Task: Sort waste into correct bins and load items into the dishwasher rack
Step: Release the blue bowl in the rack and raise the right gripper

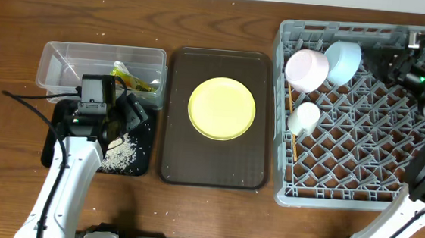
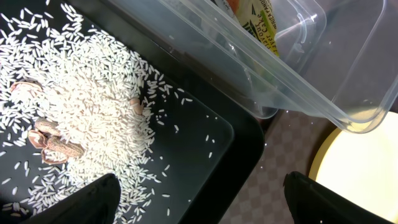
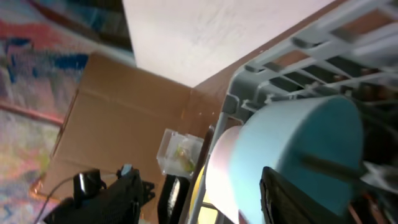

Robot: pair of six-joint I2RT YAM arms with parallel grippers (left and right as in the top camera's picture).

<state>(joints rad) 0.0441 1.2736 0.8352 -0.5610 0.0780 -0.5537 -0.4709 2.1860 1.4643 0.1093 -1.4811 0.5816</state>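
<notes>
On the right side of the table [image 1: 129, 14], the dishwasher rack [image 1: 361, 165] is already carrying most of its load: the white bowl [image 1: 307, 69] and the light blue bowl [image 1: 344, 59] are leaning side by side among the pegs in its far left corner, the small white cup [image 1: 304, 117] is sitting just below them, and what look like the thin wooden chopsticks [image 1: 294, 144] are lying along the left wall. The right gripper [image 3: 208, 196] is hovering near the blue bowl with its jaws apart, gripping nothing.

Only the yellow plate [image 1: 222, 108] is waiting to be loaded; it is resting flat in the middle of the brown serving tray [image 1: 182, 162], between the rack and the bins.

Sorting is looking nearly done. The snack wrapper [image 1: 133, 78] is lying inside the clear tub [image 1: 65, 58], and the rice grains [image 1: 121, 154] are spreading across the black tray [image 1: 144, 140] along with a few brownish scraps. The left gripper [image 2: 202, 202] is hanging over that tray, wide open and empty. The tissue is not showing anywhere I can make out.

Underneath, the table is showing dark brown wood grain. Beyond it, the right wrist view is catching a pale wall, brown cardboard and a colourful patterned surface, all blurred.
</notes>
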